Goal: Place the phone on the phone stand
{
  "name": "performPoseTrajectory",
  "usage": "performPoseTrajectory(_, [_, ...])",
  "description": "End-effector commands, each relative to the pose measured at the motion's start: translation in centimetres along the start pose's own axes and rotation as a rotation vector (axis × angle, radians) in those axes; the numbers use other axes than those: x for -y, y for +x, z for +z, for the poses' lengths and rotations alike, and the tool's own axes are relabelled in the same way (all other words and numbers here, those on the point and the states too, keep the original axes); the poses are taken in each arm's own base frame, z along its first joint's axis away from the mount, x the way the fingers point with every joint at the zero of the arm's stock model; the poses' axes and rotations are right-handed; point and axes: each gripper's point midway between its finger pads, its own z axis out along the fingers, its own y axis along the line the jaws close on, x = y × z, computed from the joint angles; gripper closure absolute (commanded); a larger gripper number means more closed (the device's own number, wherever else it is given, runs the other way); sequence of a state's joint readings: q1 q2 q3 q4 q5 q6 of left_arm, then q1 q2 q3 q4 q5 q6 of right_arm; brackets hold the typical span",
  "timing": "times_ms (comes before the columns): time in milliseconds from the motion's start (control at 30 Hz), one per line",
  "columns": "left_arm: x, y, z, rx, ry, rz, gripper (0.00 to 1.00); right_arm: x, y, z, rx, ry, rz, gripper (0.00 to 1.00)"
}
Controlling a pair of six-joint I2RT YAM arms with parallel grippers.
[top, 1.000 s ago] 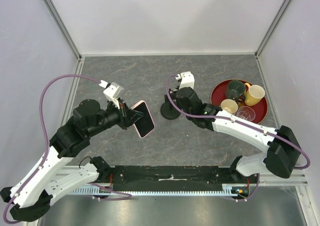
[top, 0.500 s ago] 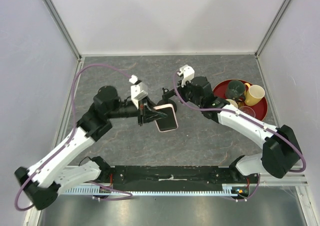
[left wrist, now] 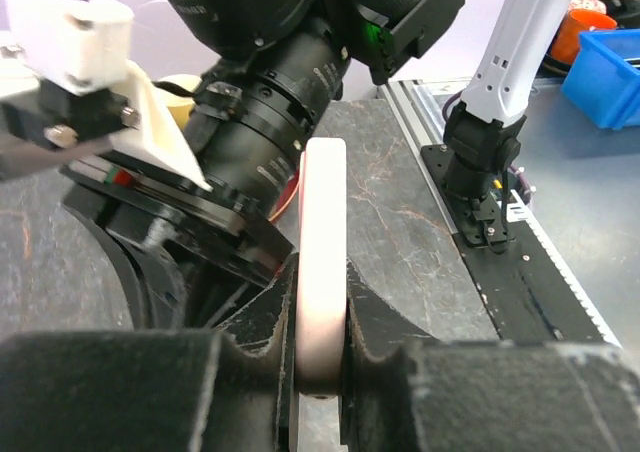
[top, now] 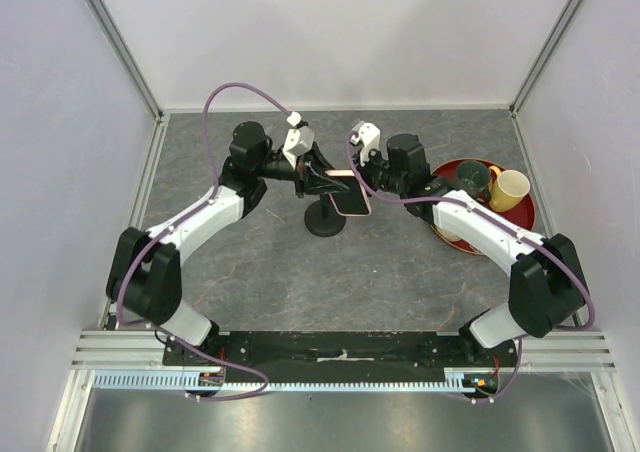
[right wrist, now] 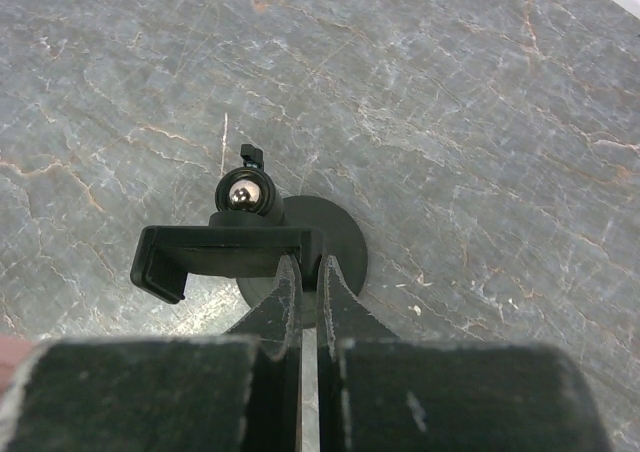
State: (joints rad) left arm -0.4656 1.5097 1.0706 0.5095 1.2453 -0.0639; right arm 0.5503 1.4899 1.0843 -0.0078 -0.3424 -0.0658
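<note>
Top external: white walls (top: 330, 42) are enclosing marbled table (top: 250, 272); left gripper (left wrist: 320, 312) is clamping phone (left wrist: 323, 222), right gripper (right wrist: 308, 272) holding phone stand (right wrist: 225, 252).

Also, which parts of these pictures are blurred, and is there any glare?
Left wrist view: the black fingers nearest the lens are soft and dark, the slim pale pink phone between them sharper. Right wrist view: fingers blurred, grey marbled table crisp, a bright glint on the metal ball of the small black phone stand. Top view: even light, soft shadows.
</note>
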Motion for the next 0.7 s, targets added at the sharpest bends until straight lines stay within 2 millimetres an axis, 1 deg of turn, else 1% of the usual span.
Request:
performPoseTrajectory(0, [-1.3, -3.7, -0.3, 0.061, 0.097, 0.212, 0.98, -2.5, 2.7, 0.7, -0.099, -0.141, 0.044, 1.00])
performPoseTrajectory(67, [-2.6, -2.8, -0.9, 0.066, 0.067, 0.208, 0.98, -2.5, 2.7, 0.7, -0.097, -0.145, 0.050, 1.00])
performPoseTrajectory(133, [-3.4, -2.5, -1.2, 0.062, 0.059, 0.204, 0.98, -2.6, 2.6, 0.8, -0.095, -0.148, 0.052, 1.00])
performPoseTrajectory(167, [-3.9, -1.9, -1.4, 0.057, 0.049, 0.190, 0.98, -2.6, 2.7, 0.7, -0.093, -0.148, 0.052, 1.00])
performPoseTrajectory(233, [-4.5, -1.3, -1.4, 0.051, 0.045, 0.207, 0.98, -2.7, 2.5, 0.8, -0.083, -0.155, 0.051, 1.00])
performPoseTrajectory(300, [-5.5, -0.3, -1.4, 0.039, 0.015, 0.185, 0.98, -2.8, 2.5, 0.8, -0.081, -0.161, 0.054, 1.00])
performPoseTrajectory(333, [-5.9, -0.3, -1.5, 0.037, 0.010, 0.203, 0.98, -2.8, 2.6, 0.8, -0.082, -0.162, 0.053, 1.00])
performPoseTrajectory(400, [-6.7, 0.2, -1.6, 0.023, 0.004, 0.175, 0.98, -2.8, 2.7, 0.9, -0.084, -0.158, 0.055, 1.00])
performPoseTrajectory(467, [-7.4, 0.6, -1.7, 0.009, -0.006, 0.205, 0.98, -2.8, 2.8, 0.9, -0.086, -0.159, 0.054, 1.00])
performPoseTrajectory(500, [-7.8, 1.1, -1.8, -0.008, -0.012, 0.171, 0.98, -2.8, 2.7, 0.9, -0.084, -0.161, 0.053, 1.00])
performPoseTrajectory(533, [-8.0, 1.2, -2.0, -0.012, -0.020, 0.194, 0.98, -2.9, 2.6, 0.9, -0.082, -0.165, 0.053, 1.00])
performPoseTrajectory(667, [-8.7, 1.4, -2.2, -0.015, -0.038, 0.193, 0.98, -2.9, 2.7, 1.0, -0.081, -0.170, 0.055, 1.00])
